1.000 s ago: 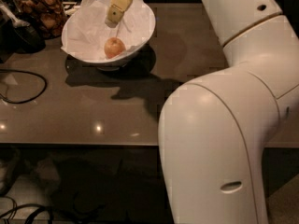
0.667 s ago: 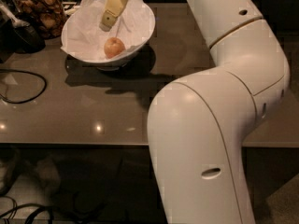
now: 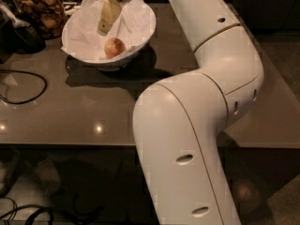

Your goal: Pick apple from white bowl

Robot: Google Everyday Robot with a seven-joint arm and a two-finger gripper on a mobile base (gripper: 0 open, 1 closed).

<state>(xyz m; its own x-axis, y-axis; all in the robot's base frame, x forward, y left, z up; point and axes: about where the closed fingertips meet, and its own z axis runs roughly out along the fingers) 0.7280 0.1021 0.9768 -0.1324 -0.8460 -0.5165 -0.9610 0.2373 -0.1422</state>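
Note:
The apple (image 3: 114, 47), small, round and orange-red, lies in the white bowl (image 3: 140, 32), which is lined with crumpled white paper and stands at the back left of the dark table. My gripper (image 3: 106, 23) hangs over the bowl, its yellowish tip pointing down just above and left of the apple, not touching it. My big white arm reaches from the front right up over the table to the bowl.
A glass jar of brown snacks (image 3: 40, 11) stands left of the bowl beside a dark object (image 3: 18, 34). A black cable (image 3: 21, 86) loops on the table at the left. The table's front edge (image 3: 65, 144) runs across the middle; floor and cables lie below.
My arm has swung left and farther from the camera. The gripper has moved slightly lower over the bowl toward the apple. The apple and bowl have not moved.

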